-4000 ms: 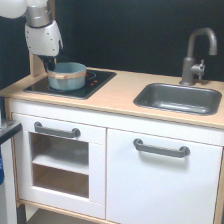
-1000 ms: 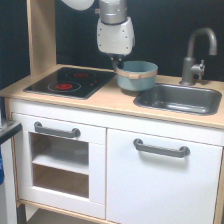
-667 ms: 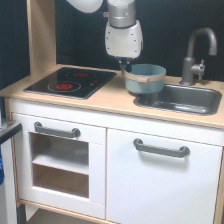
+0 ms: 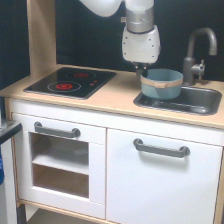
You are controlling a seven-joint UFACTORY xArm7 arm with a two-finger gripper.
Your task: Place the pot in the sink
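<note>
Your end effector (image 4: 143, 73) hangs from the white arm (image 4: 141, 37) over the exterior view's left end of the sink (image 4: 200, 102), its dark fingertips meeting the near-left rim of the pot (image 4: 161, 83). You can see the fingers pinched onto that rim, clamped on the pot, though the exact contact is small and blurred. The teal pot, with its tan band around the rim, sits upright and appears held slightly above the basin, overlapping the sink's left edge, with its base not clearly resting on the metal. Behind the basin, at the exterior view's right, stands the dark grey faucet (image 4: 199, 50), just beside the pot but apart from it. On the light wooden surface (image 4: 112, 97), well apart toward the exterior view's left, lies the black hob (image 4: 71, 82) with red rings. Below you see white cabinet doors with grey handles (image 4: 161, 148).
</note>
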